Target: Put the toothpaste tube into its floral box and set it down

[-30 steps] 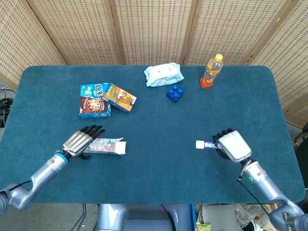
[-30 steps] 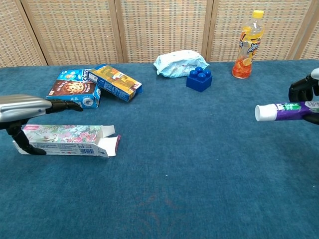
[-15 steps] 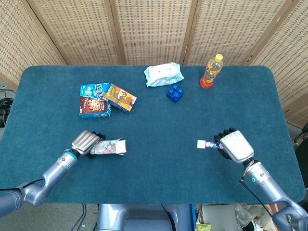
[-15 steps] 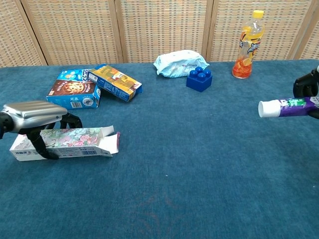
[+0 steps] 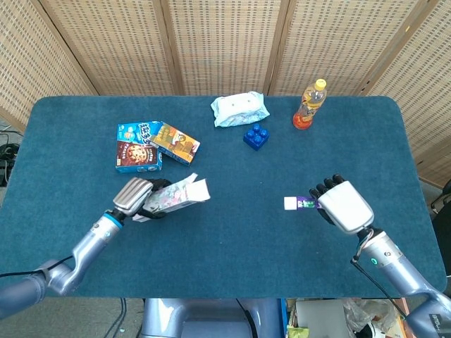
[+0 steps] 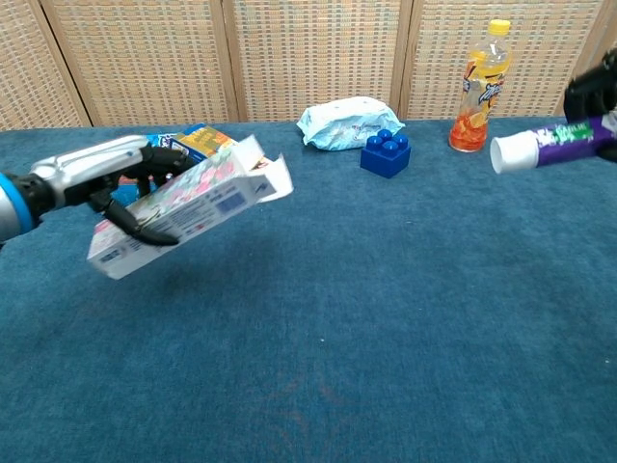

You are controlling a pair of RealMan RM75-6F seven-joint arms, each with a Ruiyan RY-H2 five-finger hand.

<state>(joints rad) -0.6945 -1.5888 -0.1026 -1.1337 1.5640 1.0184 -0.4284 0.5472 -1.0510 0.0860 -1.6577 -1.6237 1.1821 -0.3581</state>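
Note:
My left hand (image 5: 137, 196) (image 6: 120, 177) grips the floral box (image 5: 177, 195) (image 6: 188, 205) and holds it off the table, tilted, with its open flap end up and toward the right. My right hand (image 5: 341, 205) (image 6: 594, 92) holds the purple toothpaste tube (image 5: 299, 203) (image 6: 546, 145) in the air at the right, white cap pointing left toward the box. A wide gap of blue table separates tube and box.
Behind the left hand lie two snack boxes (image 5: 153, 144) (image 6: 207, 141). At the back stand a wipes packet (image 5: 239, 108) (image 6: 348, 122), a blue block (image 5: 256, 136) (image 6: 386, 153) and an orange drink bottle (image 5: 310, 104) (image 6: 479, 87). The blue table (image 5: 239, 225) ends near both forearms.
The left hand closed on the floral box and lifted it off the table, tilting its open end up and rightward. The right hand raised the tube a little.

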